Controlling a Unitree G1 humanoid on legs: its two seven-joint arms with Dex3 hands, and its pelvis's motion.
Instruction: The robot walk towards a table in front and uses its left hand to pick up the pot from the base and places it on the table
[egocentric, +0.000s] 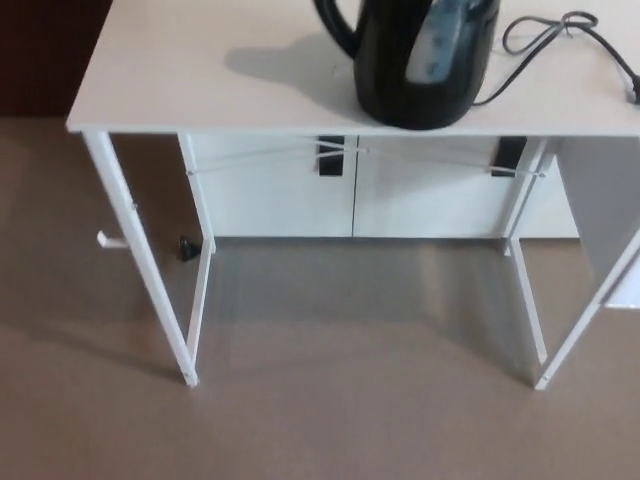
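Observation:
A black electric pot (420, 60) stands near the front edge of a white table (200, 70), its handle (338, 28) curving out to the left. Its top is cut off by the picture's upper edge. Whether a base sits beneath it cannot be made out. A grey power cord (560, 35) loops across the tabletop to the right of the pot. Neither of my hands shows in the head view.
The table stands on thin white legs (150, 270) over a brown carpet floor (350, 400). A white cabinet with black handles (331, 158) sits behind the legs. A small dark object (186, 247) lies on the floor by the left legs.

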